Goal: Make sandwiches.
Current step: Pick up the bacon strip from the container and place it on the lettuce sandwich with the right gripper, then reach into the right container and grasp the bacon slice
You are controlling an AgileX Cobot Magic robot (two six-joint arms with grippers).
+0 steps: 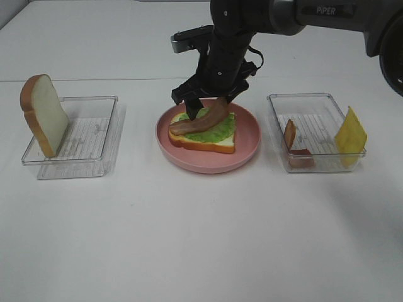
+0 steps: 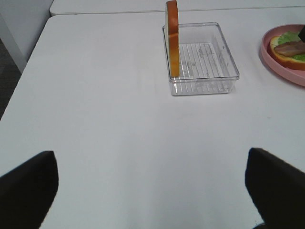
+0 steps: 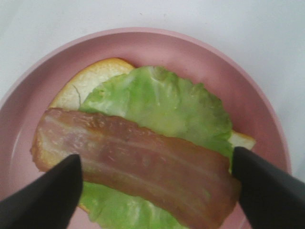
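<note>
The sandwich stands partly built on the pink plate (image 1: 208, 162): a bottom bread slice (image 1: 204, 144), green lettuce (image 1: 217, 131) and one bacon strip (image 1: 196, 124) lying across it. My right gripper (image 1: 205, 104) hangs just above it, jaws wide open, one finger near each end of the strip (image 3: 138, 162); the strip's far end tilts up toward a finger. The lettuce (image 3: 162, 102) and bread (image 3: 90, 78) show in the right wrist view. My left gripper (image 2: 152, 160) is open and empty over bare table, out of the exterior view. No cheese or top slice is on the stack.
A clear tray (image 1: 94, 135) at the left holds one upright bread slice (image 1: 44, 113), also in the left wrist view (image 2: 173, 38). A clear tray (image 1: 315, 126) at the right holds two bacon pieces (image 1: 289, 133) and a yellow cheese square (image 1: 351, 135).
</note>
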